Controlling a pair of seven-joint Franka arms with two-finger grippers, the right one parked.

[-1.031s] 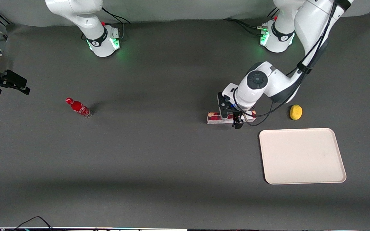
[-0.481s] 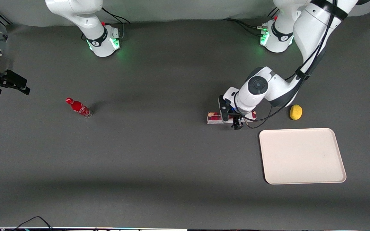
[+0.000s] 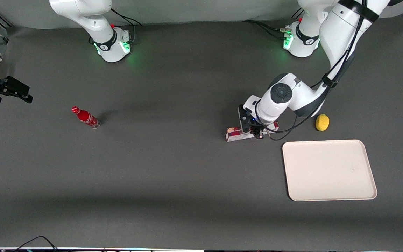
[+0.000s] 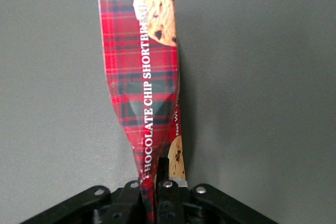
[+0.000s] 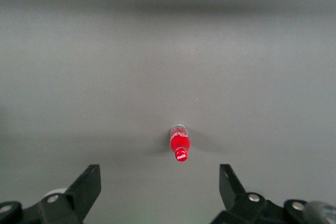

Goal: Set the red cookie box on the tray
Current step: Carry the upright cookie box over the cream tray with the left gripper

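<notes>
A dark grey surface point(image 3: 173, 168) carries everything. The hand point(image 3: 256, 132) pinches the box point(image 3: 235, 134) near its middle, squeezing the cardboard in; the box stands on its thin edge. The tray point(image 3: 329, 170) lies near, closer to the front camera, with a lemon point(image 3: 322, 122) beside the arm.
</notes>
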